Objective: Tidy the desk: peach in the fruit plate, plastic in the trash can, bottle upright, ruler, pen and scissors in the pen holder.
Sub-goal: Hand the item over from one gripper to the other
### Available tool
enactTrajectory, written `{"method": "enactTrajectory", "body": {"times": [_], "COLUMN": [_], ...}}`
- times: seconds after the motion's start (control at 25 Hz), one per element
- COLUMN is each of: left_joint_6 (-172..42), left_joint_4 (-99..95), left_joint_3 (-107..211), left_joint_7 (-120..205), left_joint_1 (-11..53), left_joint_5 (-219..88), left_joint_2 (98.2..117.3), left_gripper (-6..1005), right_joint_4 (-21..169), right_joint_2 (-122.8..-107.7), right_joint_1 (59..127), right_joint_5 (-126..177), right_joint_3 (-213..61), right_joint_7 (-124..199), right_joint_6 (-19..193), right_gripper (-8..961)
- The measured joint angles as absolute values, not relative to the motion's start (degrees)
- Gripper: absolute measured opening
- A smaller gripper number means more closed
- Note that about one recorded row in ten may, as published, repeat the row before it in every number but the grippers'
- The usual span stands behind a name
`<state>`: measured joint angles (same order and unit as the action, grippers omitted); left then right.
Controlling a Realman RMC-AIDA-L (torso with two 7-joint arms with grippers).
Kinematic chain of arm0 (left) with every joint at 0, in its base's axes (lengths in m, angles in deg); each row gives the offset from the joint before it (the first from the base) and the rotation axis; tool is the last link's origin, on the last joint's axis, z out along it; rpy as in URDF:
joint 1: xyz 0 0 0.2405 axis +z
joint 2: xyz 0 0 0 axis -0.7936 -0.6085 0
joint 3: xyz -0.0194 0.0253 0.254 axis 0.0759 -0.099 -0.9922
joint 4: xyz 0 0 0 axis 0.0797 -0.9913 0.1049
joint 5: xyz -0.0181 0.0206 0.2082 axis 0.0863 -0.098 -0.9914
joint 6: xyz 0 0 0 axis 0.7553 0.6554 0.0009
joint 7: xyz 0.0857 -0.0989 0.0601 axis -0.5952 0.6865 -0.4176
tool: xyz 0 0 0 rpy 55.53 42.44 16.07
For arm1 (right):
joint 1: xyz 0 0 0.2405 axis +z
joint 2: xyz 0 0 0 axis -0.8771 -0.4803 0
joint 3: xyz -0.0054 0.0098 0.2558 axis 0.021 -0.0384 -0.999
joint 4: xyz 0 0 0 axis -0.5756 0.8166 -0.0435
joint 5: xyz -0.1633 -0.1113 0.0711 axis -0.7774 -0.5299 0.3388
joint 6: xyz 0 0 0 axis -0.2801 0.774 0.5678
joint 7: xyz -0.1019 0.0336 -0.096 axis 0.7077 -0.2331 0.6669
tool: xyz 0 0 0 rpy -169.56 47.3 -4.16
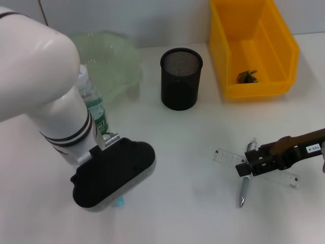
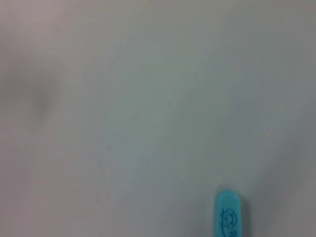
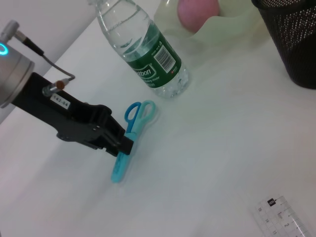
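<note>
down low, left gripper (image 3: 121,144) closed on one scissors (image 3: 132,133); right gripper (image 1: 242,169), grip unclear, over one ruler (image 1: 255,166), one pen (image 1: 244,192).

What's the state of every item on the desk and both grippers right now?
Bottle: upright, capped.
Peach: in the fruit plate.
Scissors: flat on the desk, closed.
Left gripper: at the scissors.
Ruler: flat on the desk.
Pen: lying across the ruler.
Right gripper: over the pen.
Pen holder: upright.
Trash can: holds plastic scrap.
</note>
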<state>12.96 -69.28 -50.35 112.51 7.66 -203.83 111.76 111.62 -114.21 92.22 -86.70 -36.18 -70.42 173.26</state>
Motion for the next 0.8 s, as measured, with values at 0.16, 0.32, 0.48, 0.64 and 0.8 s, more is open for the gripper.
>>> {"method": "enactTrajectory", "body": {"times": [0.16,0.32,0.48,0.64,0.8], "left_joint_6": [15.8,19.7,25.8,27.6,28.4], "left_joint_4": [-72.3,-75.4,-78.3,-78.5,-77.3], "left_joint_3": [-49.3,-45.1,-36.1,-29.1,-18.9], "left_joint_7": [117.8,123.2,128.3,131.4,136.0], "left_joint_1": [8.4,8.8,8.5,8.4,8.6], "left_joint_5": [-202.8,-198.7,-190.4,-184.6,-175.8], "left_joint_2": [111.89,111.93,111.86,111.69,111.54], "left_gripper": [205,205,205,205,205], "right_joint_4": [111.5,111.2,110.6,110.6,110.6], "right_joint_2": [-114.14,-113.96,-113.65,-113.53,-113.43], "right_joint_1": [91.9,91.7,91.6,91.3,91.1], "right_joint_5": [-86.7,-86.7,-86.7,-86.8,-87.2], "right_joint_3": [-36.4,-36.2,-35.9,-35.8,-36.1], "right_joint_7": [-69.5,-68.5,-66.4,-64.9,-62.3], "right_joint_6": [173.2,173.1,173.5,173.7,174.3], "right_gripper": [723,723,722,721,720]}}
